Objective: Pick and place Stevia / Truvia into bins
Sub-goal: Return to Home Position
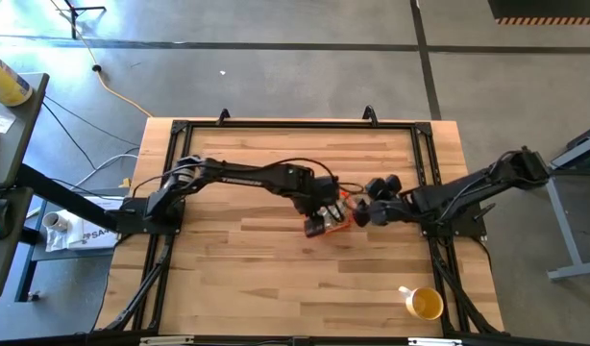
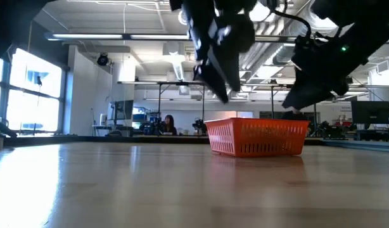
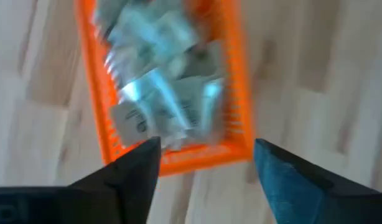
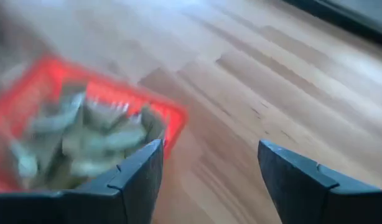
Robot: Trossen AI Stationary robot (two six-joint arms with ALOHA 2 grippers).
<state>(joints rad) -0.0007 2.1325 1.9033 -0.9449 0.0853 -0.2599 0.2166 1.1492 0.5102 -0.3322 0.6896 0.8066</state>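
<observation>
Orange bin (image 2: 258, 138) heaped with sweetener packets (image 3: 158, 93)

The bin is a small, shallow, bright-orange plastic tray with slotted, mesh-like walls. It stands flat and upright on the wooden table (image 1: 276, 279), near its middle. Inside lies a loose pile of flat, rectangular paper packets, pale green and white, overlapping at many angles and covering the bin's floor. Some lean against the walls and reach about as high as the rim. Their print is too blurred to read.
</observation>
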